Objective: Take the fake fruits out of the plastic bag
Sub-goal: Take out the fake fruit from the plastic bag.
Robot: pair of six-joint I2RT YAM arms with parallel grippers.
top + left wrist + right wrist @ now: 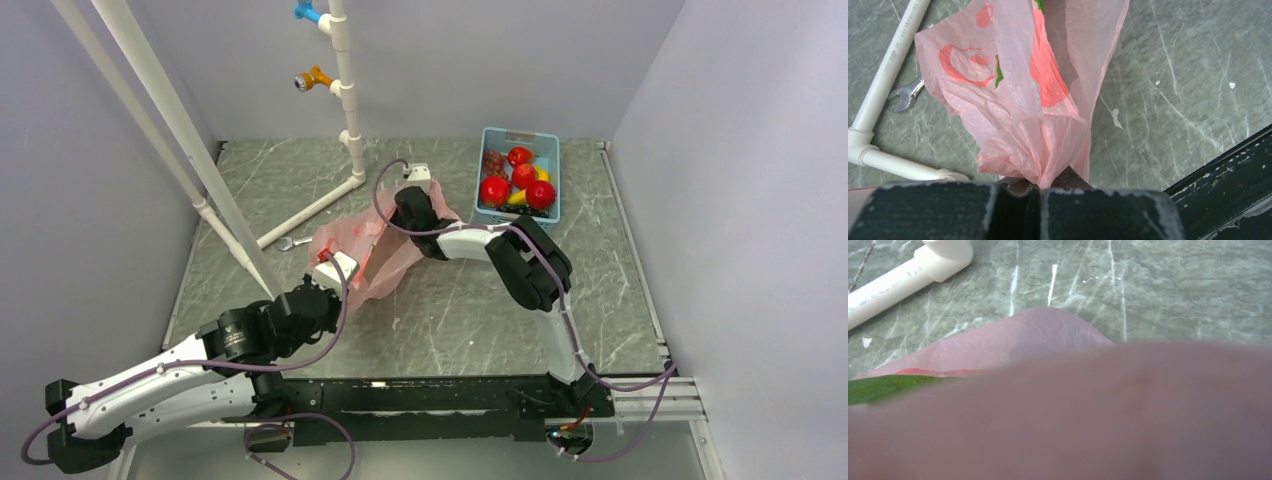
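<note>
The left tool point(1039, 189), shut tight on the near end of the bag point(1013, 100), anchors it for the right tool point(405, 218) at the far end, whose opening cannot be told.

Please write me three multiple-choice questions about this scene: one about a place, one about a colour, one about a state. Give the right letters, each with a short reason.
1. Where do the visible fake fruits lie? A in the blue basket; B on a plate; C in a bowl.
2. What colour is the plastic bag? A green; B pink; C yellow.
3. The left gripper is: A open, empty; B shut on a fruit; C shut on the bag.
Answers: 1 A, they sit together inside it; 2 B, pink with red prints; 3 C, its fingers pinch the gathered plastic.
</note>
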